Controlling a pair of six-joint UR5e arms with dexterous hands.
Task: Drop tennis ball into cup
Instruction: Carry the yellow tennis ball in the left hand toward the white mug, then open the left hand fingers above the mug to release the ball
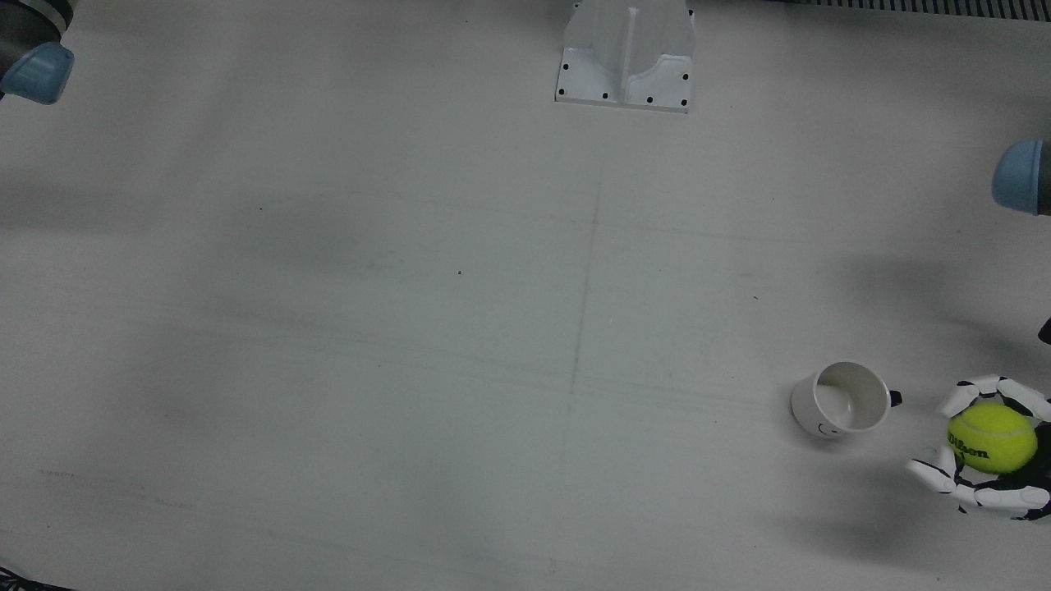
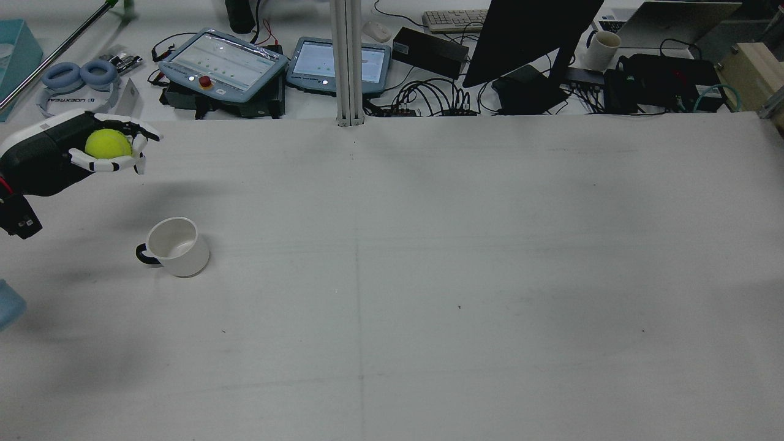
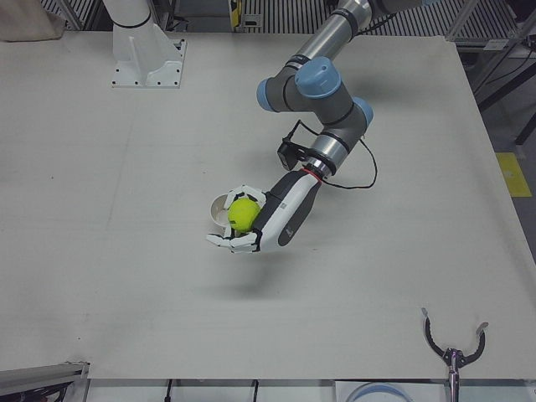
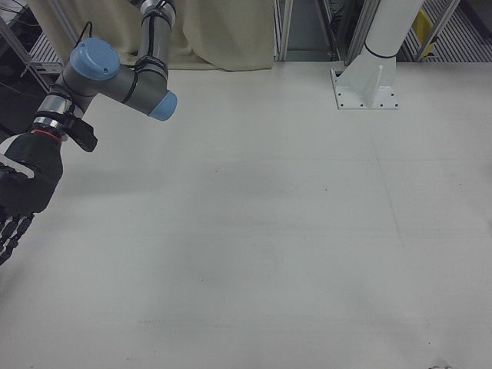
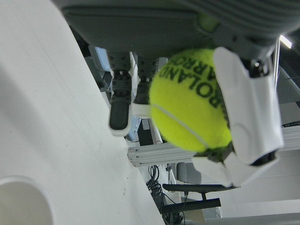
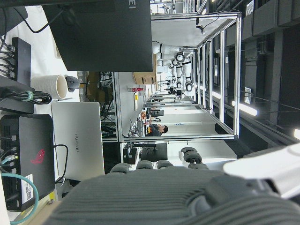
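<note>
Fingers of the white-and-black left hand cage the yellow-green felt tennis ball above the table; carry it toward five o'clock in the rear view, centring over the upright white ceramic cup before opening; right hand idle, fingers loosely extended, empty.

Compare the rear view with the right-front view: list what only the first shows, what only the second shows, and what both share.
Only the rear view shows the left hand closed around the tennis ball, lifted above the table, with the white cup standing upright nearer the camera; beyond the table's far edge sit two tablets and a monitor.

Only the right-front view shows the right hand, dark, holding nothing, fingers pointing down at the view's left edge, and a white pedestal.

Both show the white table.
</note>
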